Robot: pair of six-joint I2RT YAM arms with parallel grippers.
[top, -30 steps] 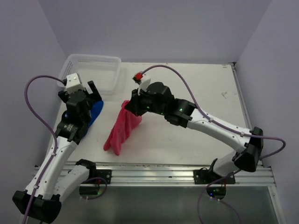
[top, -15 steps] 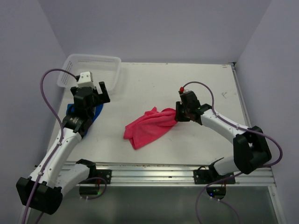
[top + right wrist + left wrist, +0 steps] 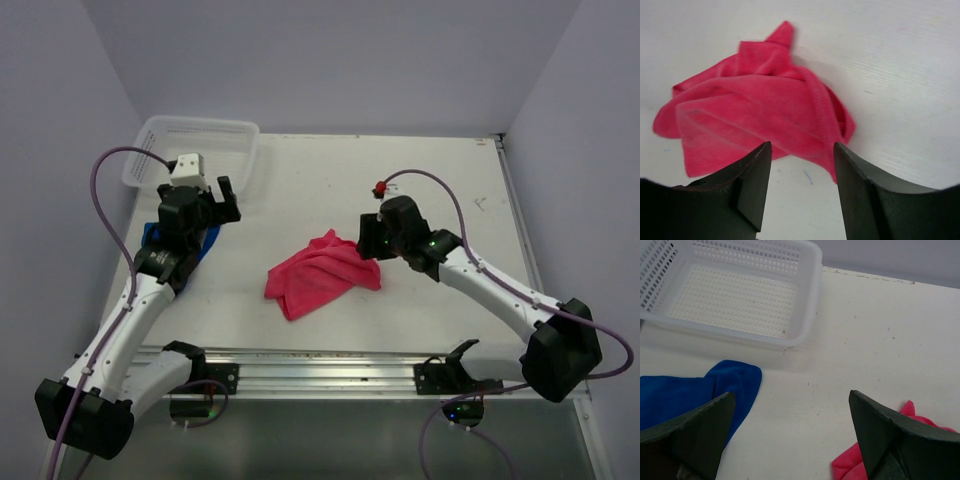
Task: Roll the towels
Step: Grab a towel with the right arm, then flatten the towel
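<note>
Towels, two, both on the surface (image 3: 440,180), neither rolled.

Pink-red towel (image 3: 320,272): lies near the middle of the surface as a loose, crumpled heap with folds overlapping and one corner pointing toward the far side. It rests flat and slack, with nothing lifting it.

Blue towel (image 3: 685,397): lies flat at the left side of the surface, just in front of the white mesh basket (image 3: 810,295) and apart from it. In the top view the left arm hides much of it. It is well apart from the pink-red towel.

Left fingers (image 3: 900,440): spread fully wide and holding nothing. They hang above bare surface, with the blue towel to one side and an edge of the pink-red towel to the other.

Right fingers (image 3: 870,195): parted to a moderate gap and gripping nothing. They sit at the right end of the pink-red towel, whose near edge shows through the gap. The tips are clear of the cloth.
</note>
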